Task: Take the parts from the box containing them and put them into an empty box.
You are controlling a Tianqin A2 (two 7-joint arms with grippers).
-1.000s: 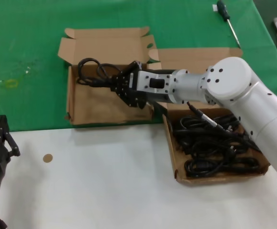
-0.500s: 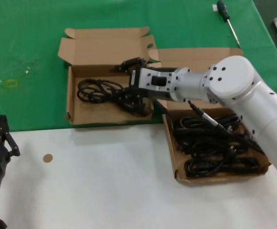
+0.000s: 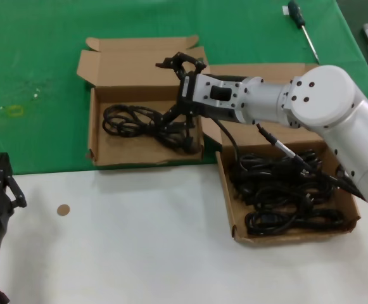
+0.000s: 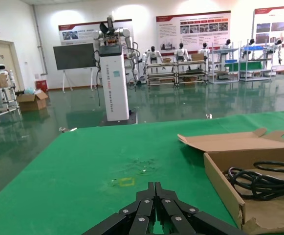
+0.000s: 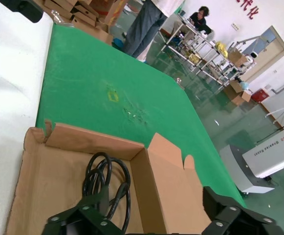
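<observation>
We observe the right gripper with its fingers spread wide and empty, raised over the rear right corner of the smaller shallow brown cardboard box with the ragged front edge. A second ago it carried a black coiled cable bundle; that bundle now lies on the box floor, directly below and forward of the gripper. We judge this one transfer complete.

Behind the gripper, toward the arm's base, the wider brown cardboard mailer box holds several more black coiled cables; their count is hard to fix from this view. We expect further pick cycles.

The left gripper waits over the left side of the table, apparently closed.
</observation>
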